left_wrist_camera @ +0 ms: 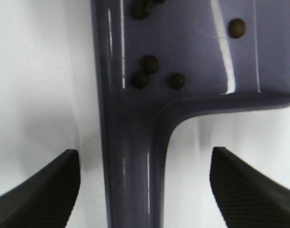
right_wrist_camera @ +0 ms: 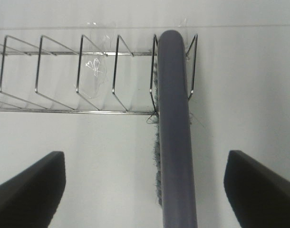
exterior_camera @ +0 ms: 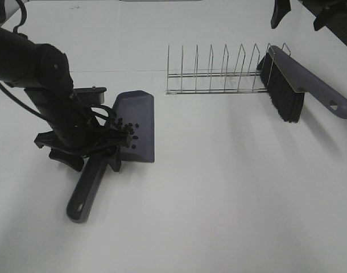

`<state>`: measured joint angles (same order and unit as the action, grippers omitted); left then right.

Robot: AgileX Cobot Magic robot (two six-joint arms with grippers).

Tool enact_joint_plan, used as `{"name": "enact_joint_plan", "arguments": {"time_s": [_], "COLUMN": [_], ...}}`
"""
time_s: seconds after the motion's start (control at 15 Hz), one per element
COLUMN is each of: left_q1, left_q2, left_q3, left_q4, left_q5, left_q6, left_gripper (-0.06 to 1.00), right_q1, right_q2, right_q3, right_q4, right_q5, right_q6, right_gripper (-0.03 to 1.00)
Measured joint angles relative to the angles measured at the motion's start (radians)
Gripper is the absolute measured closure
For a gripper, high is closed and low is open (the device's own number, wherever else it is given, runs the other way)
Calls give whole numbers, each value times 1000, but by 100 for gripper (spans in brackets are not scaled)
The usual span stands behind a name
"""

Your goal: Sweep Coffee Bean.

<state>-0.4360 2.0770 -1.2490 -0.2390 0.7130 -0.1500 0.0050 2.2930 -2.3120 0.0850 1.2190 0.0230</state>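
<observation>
The grey plastic dustpan lies flat on the white table, with its long handle pointing toward the near edge and its flat pan toward the far side. The left gripper hangs directly over the junction of handle and pan. In the left wrist view its two dark ribbed fingers stand wide apart, one on each side of the handle, with white table showing between each finger and the handle; they hold nothing.

The small dark brown oval coffee beans lie inside the pan, clustered at the handle end. The left wrist view shows five or six of them close to the rear wall; the exterior high view shows the same cluster partly covered by the arm.

Farther back and to the right stands a silver wire rack with a row of upright loops. A hand brush with a grey handle and black bristles rests in the rack's right end slot, bristles down, handle angled out toward the right.

The right gripper is above the brush handle. Its two dark fingers are spread wide on either side of the handle, clear of it, gripping nothing.
</observation>
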Motion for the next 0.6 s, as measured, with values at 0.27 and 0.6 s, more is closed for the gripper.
{"name": "enact_joint_plan", "arguments": {"time_s": [0.27,0.6], "left_q1": [0,0], "left_q2": [-11,-281], "left_q3": [-131,-150], "left_q4": [70,246], "left_q5": [212,340], "left_q6": [2,-78], "left_gripper": [22,22], "right_q1": [0,0], "right_q2": [-134,-399], "right_q3": [100,457], "right_q4": [25,25], "right_q5": [1,0], "right_q6": [-2,-39], "right_gripper": [21,21]}}
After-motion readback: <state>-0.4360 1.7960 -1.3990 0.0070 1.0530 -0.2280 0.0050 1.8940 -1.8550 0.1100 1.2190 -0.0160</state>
